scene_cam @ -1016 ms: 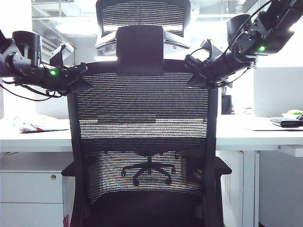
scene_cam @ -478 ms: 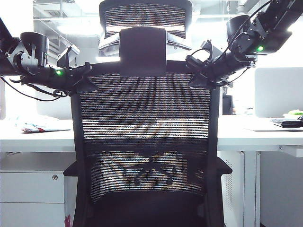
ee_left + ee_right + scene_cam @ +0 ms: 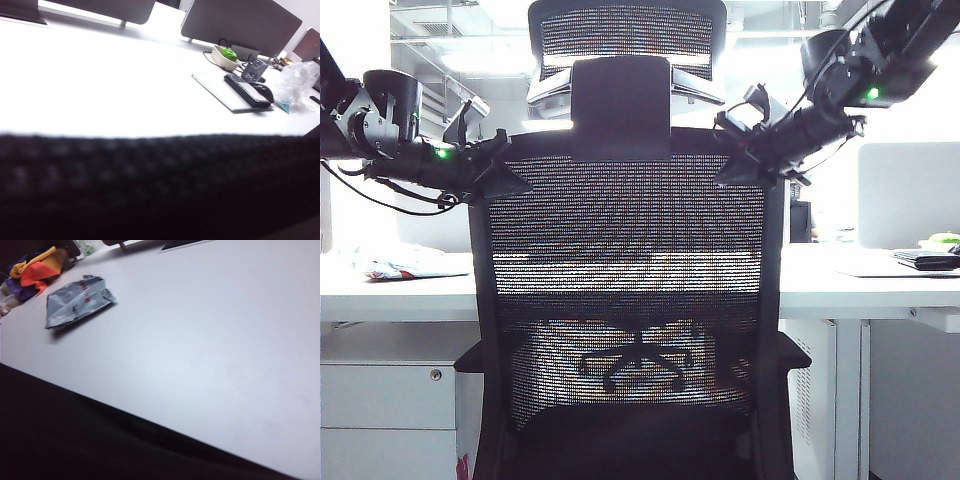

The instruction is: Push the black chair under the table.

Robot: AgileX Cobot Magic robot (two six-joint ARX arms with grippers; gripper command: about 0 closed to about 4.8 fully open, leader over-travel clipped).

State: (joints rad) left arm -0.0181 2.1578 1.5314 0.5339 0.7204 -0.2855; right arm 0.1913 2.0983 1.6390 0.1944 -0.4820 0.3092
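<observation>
Since a second ago the left gripper (image 3: 510,185) has slid inward against the upper left corner of the black chair (image 3: 625,290), while the right gripper (image 3: 732,172) stays at the upper right corner. Braced at the chair's two shoulders, they would drive it squarely and stop it swivelling. Whether either gripper's fingers are spread or closed cannot be told. See-through mesh stretches inside the chair's solid black frame. Beyond the chair lies the table (image 3: 390,290), flat, white and thin; the chair is not yet tucked under.
</observation>
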